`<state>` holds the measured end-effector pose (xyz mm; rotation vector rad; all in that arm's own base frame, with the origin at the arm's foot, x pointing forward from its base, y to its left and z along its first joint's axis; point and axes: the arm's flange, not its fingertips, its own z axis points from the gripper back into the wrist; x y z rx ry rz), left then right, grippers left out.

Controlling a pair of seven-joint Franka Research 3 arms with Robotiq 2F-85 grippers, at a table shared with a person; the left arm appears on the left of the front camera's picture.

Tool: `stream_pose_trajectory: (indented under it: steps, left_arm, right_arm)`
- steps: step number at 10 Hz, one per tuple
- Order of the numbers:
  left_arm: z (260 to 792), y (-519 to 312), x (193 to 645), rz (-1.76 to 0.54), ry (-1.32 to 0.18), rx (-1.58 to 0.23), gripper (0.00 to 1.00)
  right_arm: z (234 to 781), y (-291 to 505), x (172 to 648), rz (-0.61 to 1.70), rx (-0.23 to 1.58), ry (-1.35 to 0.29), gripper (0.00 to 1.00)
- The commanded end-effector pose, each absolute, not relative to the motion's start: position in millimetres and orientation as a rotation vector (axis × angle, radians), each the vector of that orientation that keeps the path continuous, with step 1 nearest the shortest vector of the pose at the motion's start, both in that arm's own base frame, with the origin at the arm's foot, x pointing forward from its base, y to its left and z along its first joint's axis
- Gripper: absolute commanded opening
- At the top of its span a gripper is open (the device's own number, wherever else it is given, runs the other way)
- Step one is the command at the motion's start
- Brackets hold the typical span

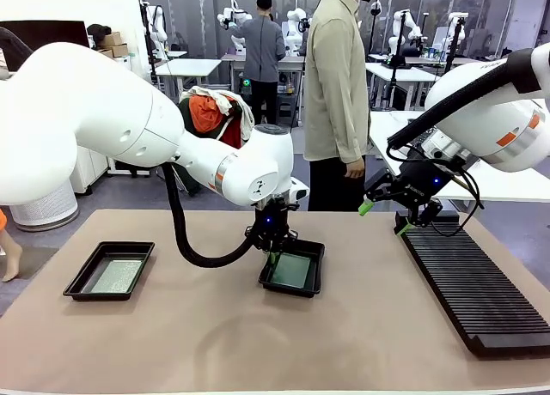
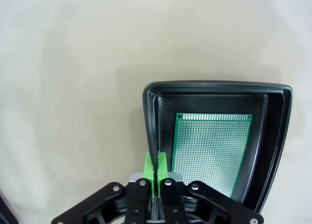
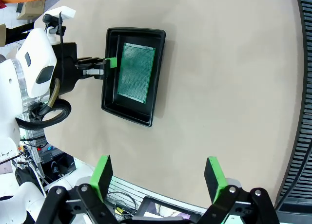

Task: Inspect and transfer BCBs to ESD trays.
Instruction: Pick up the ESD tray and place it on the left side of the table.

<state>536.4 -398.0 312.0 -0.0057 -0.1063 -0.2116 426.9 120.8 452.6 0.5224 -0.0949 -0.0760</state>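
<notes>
Two black ESD trays lie on the table. The left tray [image 1: 77,282] holds a BCB [image 1: 118,275]. The middle tray [image 1: 316,266] [image 2: 150,107] [image 3: 109,87] holds a green speckled BCB [image 1: 290,270] [image 2: 212,151] [image 3: 135,72] flat on its floor. My left gripper [image 1: 273,256] [image 2: 155,168] [image 3: 110,63] points down at that tray's side wall, shut with one green pad on each side of the rim. My right gripper [image 1: 383,217] [image 3: 159,177] hangs open in the air above the table's right side, nothing between its fingers.
A long black ribbed rack [image 1: 473,283] [image 3: 304,87] runs along the right side of the table, just under my right gripper. A person [image 1: 335,86] stands at the far edge behind the middle tray. Bare tabletop lies between the two trays and along the front.
</notes>
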Motion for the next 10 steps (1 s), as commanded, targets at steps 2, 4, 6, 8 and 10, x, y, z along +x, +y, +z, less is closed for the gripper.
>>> stream_pose_trajectory:
  steps: [2,4,6,8,10]
  left_arm:
    - [315,-371,532,-0.189,-0.089,-0.136,0.03]
    - [318,-351,527,-0.159,-0.097,-0.201,0.03]
    - [314,-328,521,-0.131,-0.11,-0.274,0.03]
    - [309,-310,518,-0.124,-0.127,-0.343,0.03]
    - [307,-287,513,-0.113,-0.142,-0.419,0.03]
  right_arm:
    - [453,122,427,-0.098,0.513,-0.09,1.0]
    - [453,122,427,-0.098,0.513,-0.09,1.0]
    - [453,122,427,-0.098,0.513,-0.09,1.0]
    - [453,122,427,-0.098,0.513,-0.09,1.0]
    - [453,122,427,-0.098,0.513,-0.09,1.0]
